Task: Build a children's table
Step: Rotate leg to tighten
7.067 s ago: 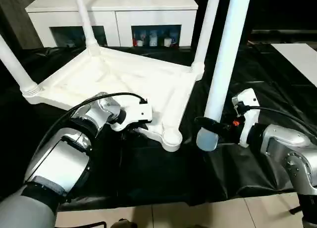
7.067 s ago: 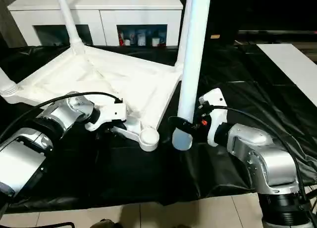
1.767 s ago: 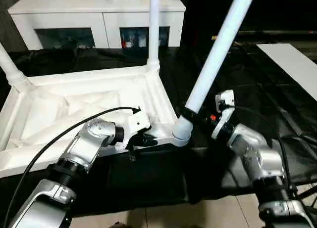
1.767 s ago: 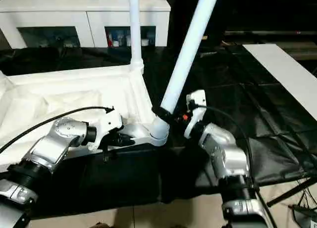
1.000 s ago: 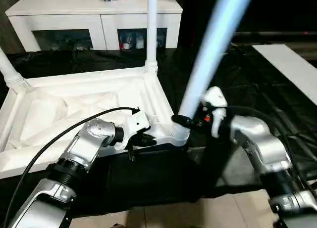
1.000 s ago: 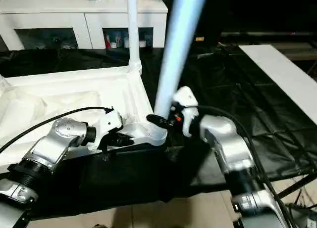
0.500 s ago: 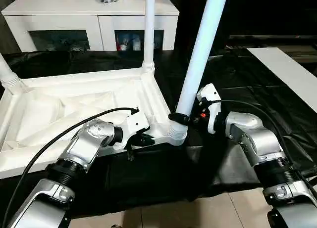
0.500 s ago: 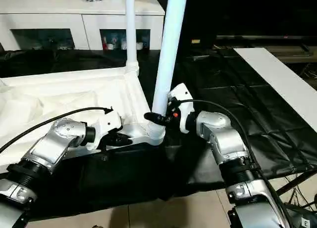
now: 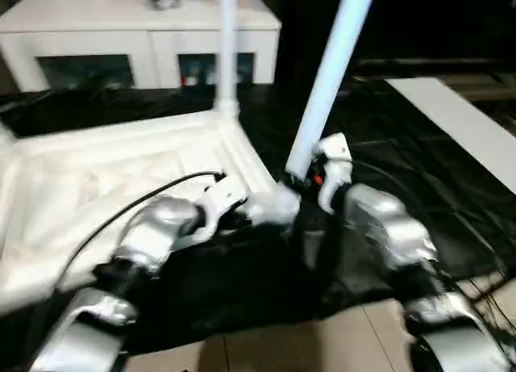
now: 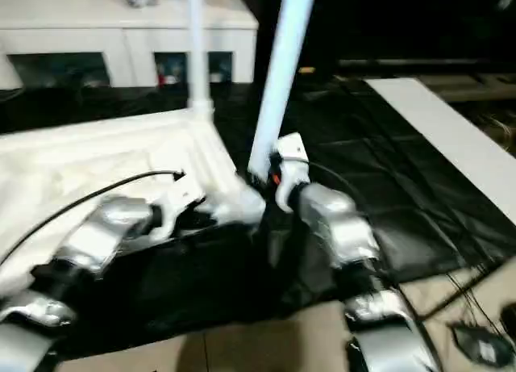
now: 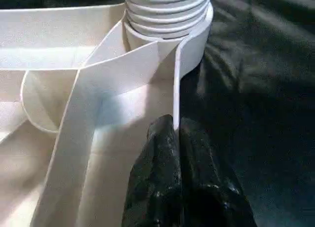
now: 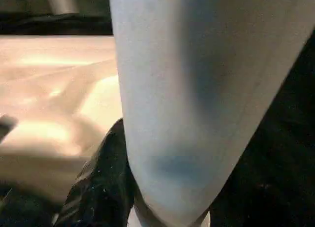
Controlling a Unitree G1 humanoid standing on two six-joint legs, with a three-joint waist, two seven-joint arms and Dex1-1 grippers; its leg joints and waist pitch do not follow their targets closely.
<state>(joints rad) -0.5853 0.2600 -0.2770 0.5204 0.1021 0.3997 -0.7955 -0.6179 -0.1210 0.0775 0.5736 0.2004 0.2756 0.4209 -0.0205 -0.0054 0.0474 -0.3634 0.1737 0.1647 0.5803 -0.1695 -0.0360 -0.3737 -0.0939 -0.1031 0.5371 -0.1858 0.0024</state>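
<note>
The white tabletop (image 9: 121, 170) lies underside up on the black cloth. My left gripper (image 11: 174, 126) is shut on the thin rim just beside the near corner socket (image 11: 194, 45). A long white leg (image 9: 330, 65) stands in that socket, leaning slightly to the right. Its ribbed foot (image 11: 165, 10) sits inside the socket. Low on the leg, just above the socket, my right gripper (image 9: 297, 181) is shut on it, with one black finger (image 12: 106, 180) showing beside the leg. Another leg (image 9: 226, 49) stands upright in the far corner socket.
A white cabinet (image 9: 137, 33) with glass-fronted compartments stands behind the work. A flat white board (image 9: 459, 122) lies at the right on the black cloth (image 9: 387, 154). Tiled floor (image 9: 266, 352) shows at the near edge of the cloth.
The head views have shifted and blurred. Both grips hold as before and the leg's foot stays in the near corner socket. My right forearm has swung in closer to the leg.
</note>
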